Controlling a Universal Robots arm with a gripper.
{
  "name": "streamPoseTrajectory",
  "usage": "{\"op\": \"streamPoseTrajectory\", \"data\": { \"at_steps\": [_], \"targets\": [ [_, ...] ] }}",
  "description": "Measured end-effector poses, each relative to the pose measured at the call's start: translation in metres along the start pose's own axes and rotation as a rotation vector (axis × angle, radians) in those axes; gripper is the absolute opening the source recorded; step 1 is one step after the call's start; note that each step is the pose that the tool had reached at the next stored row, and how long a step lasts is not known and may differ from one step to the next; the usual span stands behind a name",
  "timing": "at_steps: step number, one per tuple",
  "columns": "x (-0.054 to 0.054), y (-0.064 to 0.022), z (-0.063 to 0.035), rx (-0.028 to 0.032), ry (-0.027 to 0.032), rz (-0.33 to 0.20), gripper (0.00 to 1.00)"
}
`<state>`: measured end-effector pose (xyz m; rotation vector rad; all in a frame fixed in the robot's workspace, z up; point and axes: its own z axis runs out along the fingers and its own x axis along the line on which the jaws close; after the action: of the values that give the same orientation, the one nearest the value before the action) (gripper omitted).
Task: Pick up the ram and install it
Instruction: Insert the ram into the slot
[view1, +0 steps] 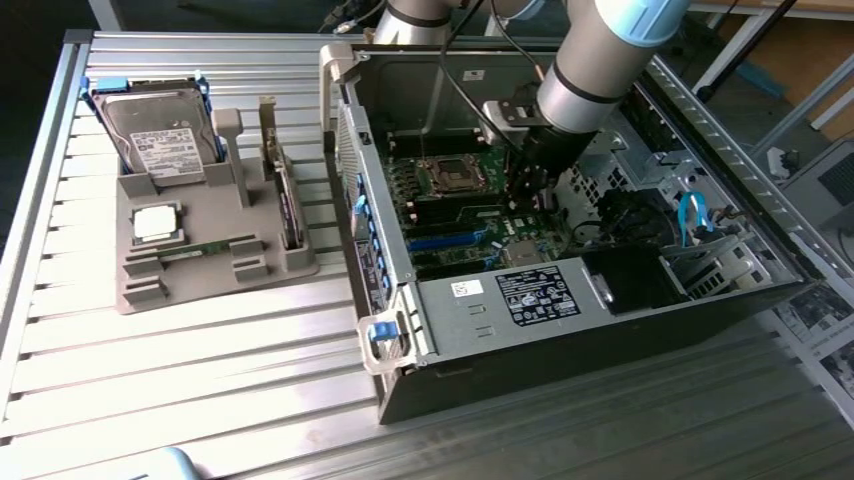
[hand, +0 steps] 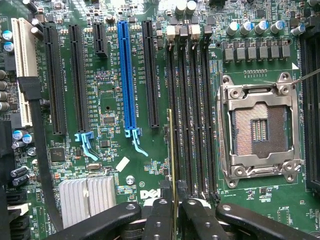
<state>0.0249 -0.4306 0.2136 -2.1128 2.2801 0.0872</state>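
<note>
Tool (hand: 171, 212) is clenched on the ram (hand: 172, 150), seen edge-on in the wrist view as a thin yellowish-green strip running out from between the black fingers (hand: 159, 220). It hangs over the motherboard (hand: 107, 100), just beside the row of black memory slots (hand: 192, 110) and roughly parallel to them; not seated (can't tell which slot it lines up with). In the exterior view the arm (view1: 601, 60) reaches down into the open computer case (view1: 534, 300), which lies on its side toward the table's (view1: 200, 400) edge on the exterior view's right.

Handling judgement: ram is light, stiff, thin and flat, a bare circuit board, so fragile at chips and contact edge. Best held by the two flat faces near the top edge, contacts left free. It likely won't tolerate twisting or a tilted push.

Materials: motherboard is green, densely printed; a blue expansion slot (hand: 127, 75) sits among long black ones; the CPU socket (hand: 257, 132) has a shiny metal frame and stands empty; ribbed silver heatsink (hand: 87, 197). A grey moulded plastic holder (view1: 200, 250) near the table's far corner (exterior view's left) carries a silver hard drive (view1: 160, 135) and a square processor chip (view1: 156, 222). Table is ribbed aluminium.
</note>
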Motion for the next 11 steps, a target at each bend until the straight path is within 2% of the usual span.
{"op": "streamPoseTrajectory", "data": {
  "at_steps": [6, 8, 11],
  "targets": [
    [-0.001, 0.0, -0.0057, 0.0004, -0.0038, 0.0, 0.14],
    [-0.001, 0.0002, -0.0106, -0.0002, -0.0011, 0.0, 0.14],
    [-0.001, 0.0003, -0.0144, -0.0002, -0.0013, 0.0, 0.14]
  ]
}}
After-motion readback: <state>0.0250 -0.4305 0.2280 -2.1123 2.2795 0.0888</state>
